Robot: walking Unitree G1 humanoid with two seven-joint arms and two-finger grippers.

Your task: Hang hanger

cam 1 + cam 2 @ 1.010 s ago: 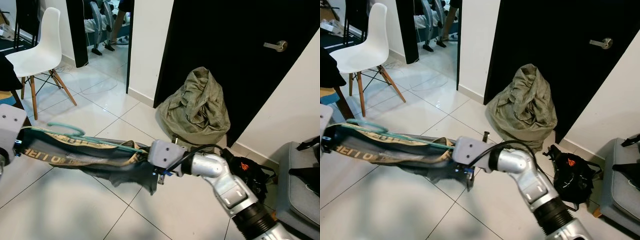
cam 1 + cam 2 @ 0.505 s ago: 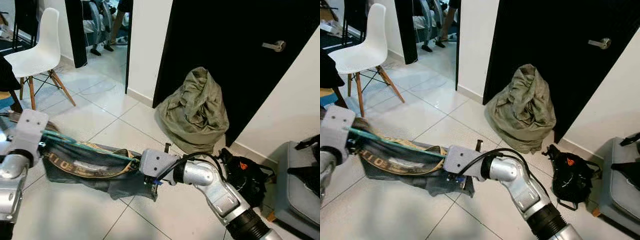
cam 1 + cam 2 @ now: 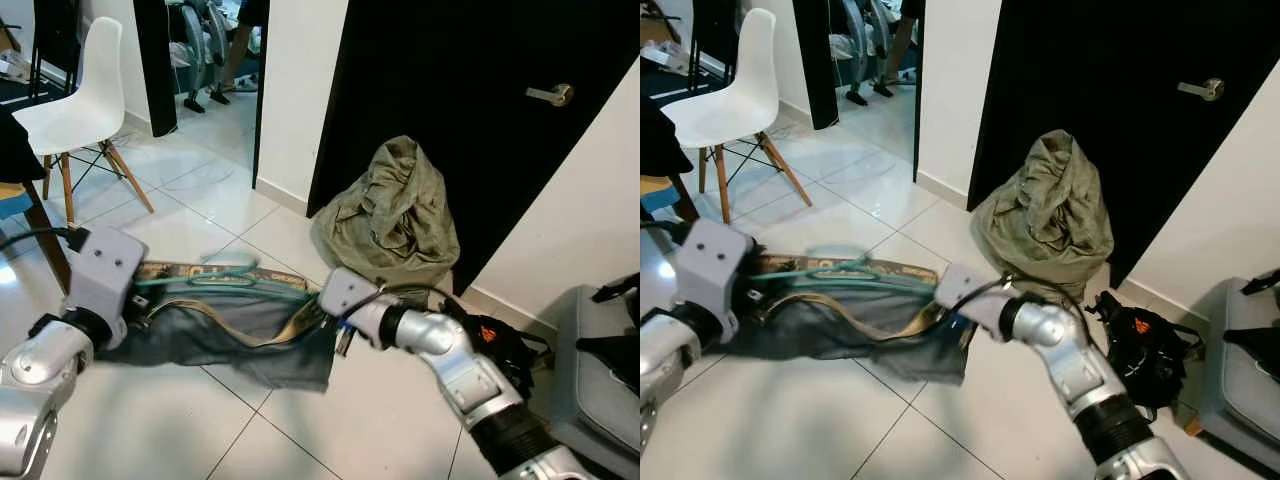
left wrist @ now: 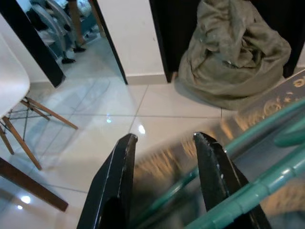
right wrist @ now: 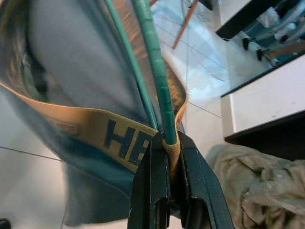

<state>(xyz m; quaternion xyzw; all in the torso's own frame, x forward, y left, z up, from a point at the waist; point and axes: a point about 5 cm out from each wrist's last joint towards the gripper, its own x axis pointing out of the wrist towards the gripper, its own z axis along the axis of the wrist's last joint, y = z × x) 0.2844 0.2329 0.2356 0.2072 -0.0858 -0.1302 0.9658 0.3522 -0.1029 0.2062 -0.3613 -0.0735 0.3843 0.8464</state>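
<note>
Teal plastic hanger point(image 3: 235, 283), draped with dark shorts with a tan lettered waistband point(image 3: 240, 335), is carried above the tiled floor point(image 3: 150, 420), right end effector point(image 5: 166, 157) clamped on one end, left end effector point(image 4: 164, 162) parted around the other; hanging remains undone.

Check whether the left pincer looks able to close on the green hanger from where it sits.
Probably yes. The left pincer is open, and the green hanger runs right beside its fingers with nothing between. The right pincer already clamps the other end.
</note>
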